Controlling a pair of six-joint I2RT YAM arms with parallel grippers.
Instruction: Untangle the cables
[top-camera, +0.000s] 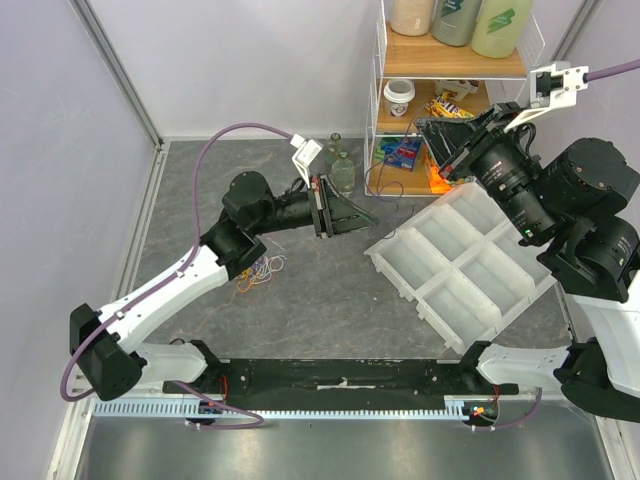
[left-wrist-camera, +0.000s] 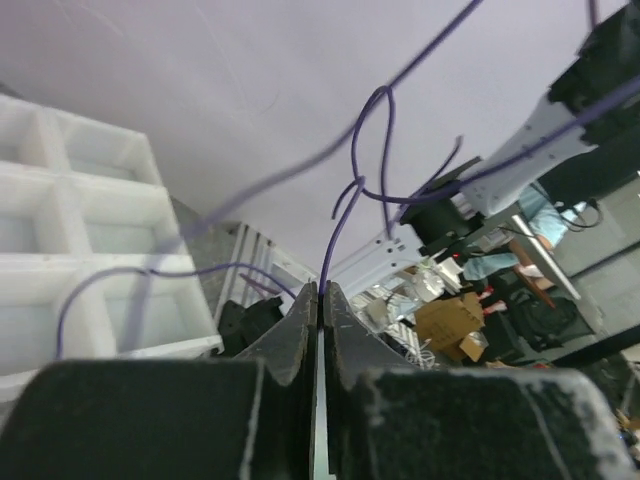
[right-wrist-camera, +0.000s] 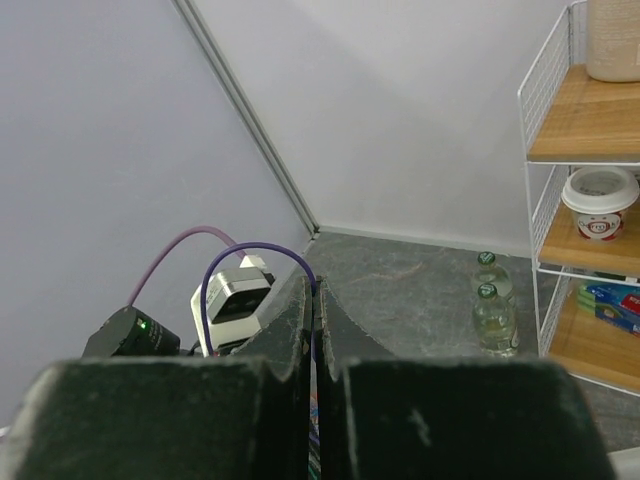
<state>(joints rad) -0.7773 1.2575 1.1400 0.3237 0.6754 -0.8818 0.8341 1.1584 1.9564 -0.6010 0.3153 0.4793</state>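
A small tangle of coloured cables (top-camera: 258, 270) lies on the grey table beside the left forearm. My left gripper (top-camera: 370, 215) hangs above the table's middle, pointing right. In the left wrist view its jaws (left-wrist-camera: 322, 290) are shut on a thin purple cable (left-wrist-camera: 352, 195), which rises from the tips into a loose knot. My right gripper (top-camera: 428, 130) is raised near the shelf and points left. The right wrist view shows that gripper (right-wrist-camera: 316, 285) shut on the same kind of purple cable (right-wrist-camera: 250, 247), which arcs out of the tips in a loop.
A white compartment tray (top-camera: 460, 265) lies tilted at the right of the table. A wire shelf (top-camera: 450, 70) with bottles and snacks stands at the back right. Two glass bottles (top-camera: 342, 168) stand on the table near the shelf. Walls close off the left and back.
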